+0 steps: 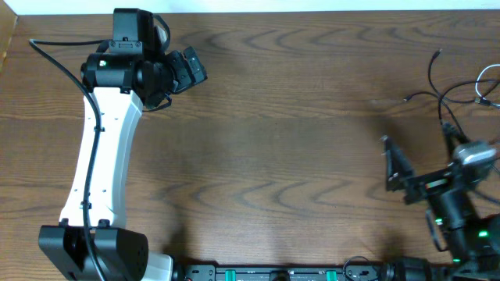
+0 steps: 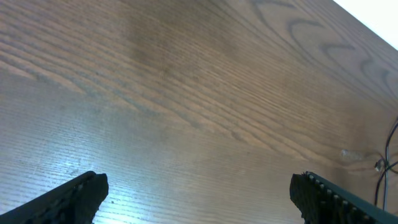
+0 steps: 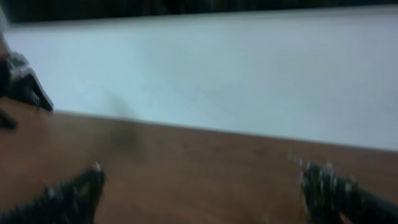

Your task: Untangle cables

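Observation:
The cables are thin black cords with a pale one, loosely looped at the table's far right edge. In the left wrist view only a bit of black cable and a small clear plug end show at the right edge. My left gripper is at the back left, far from them, open with bare wood between its fingers. My right gripper is open at the front right, just left of and nearer than the cables. Its view is blurred, with nothing between the fingers.
The wooden table fills the view, and its far edge meets a white surface. The left arm's white link runs along the left side. Arm bases and thick black wires line the front edge.

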Tool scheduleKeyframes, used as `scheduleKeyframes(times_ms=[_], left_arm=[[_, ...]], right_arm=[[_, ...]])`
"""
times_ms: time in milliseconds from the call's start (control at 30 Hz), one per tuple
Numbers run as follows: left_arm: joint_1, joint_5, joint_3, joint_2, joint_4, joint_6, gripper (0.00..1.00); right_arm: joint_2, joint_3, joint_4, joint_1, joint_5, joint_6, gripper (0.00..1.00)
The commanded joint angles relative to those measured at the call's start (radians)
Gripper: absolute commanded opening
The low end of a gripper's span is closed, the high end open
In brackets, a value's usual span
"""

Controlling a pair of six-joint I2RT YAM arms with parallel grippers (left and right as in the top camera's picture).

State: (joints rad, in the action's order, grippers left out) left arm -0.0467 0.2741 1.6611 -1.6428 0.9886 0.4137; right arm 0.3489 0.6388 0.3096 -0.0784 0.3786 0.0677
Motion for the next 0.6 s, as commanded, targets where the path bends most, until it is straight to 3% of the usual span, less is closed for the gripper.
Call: scheduleKeyframes(times_ms=[0,267,567], left_arm=[[0.003,-0.01,0.016,-0.002,0.002,-0.01,0.99],[0.003,-0.01,0.016,-0.002,0.002,-0.01,0.99],[0.003,-0.01,0.016,-0.002,0.002,-0.01,0.99]], right_arm=[[-0.08,-0.159,-0.088,0.092,-0.186,-0.005,0.99],[-0.222,-0.48,-0.275,0.123,-0.246,-0.005,0.99],[-0.299,-0.633,-0.243,0.124,-0.229,0.001,0.99]])
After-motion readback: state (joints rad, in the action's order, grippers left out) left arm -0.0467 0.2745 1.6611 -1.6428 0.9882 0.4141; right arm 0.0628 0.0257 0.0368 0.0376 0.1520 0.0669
